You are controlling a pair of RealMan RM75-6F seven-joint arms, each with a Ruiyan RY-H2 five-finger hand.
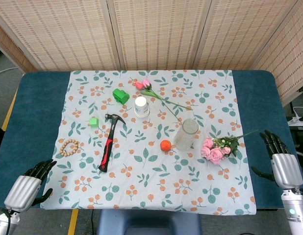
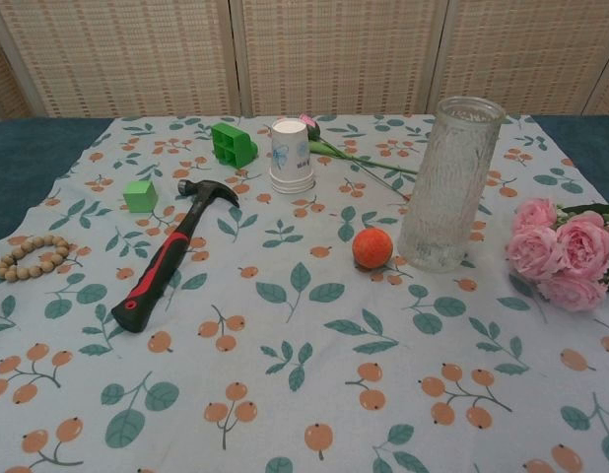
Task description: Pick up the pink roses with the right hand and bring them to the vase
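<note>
A bunch of pink roses with green leaves lies on the floral cloth, right of the clear glass vase. In the chest view the roses lie at the right edge and the vase stands upright beside them. My right hand hovers at the table's right edge, well right of the roses, its fingers apart and holding nothing. At the front left corner my left hand is also empty, with fingers spread. Neither hand shows in the chest view.
An orange ball sits just left of the vase. A black-and-red hammer, a bead bracelet, two green blocks, a paper cup and two pink flowers with long stems lie further left and back.
</note>
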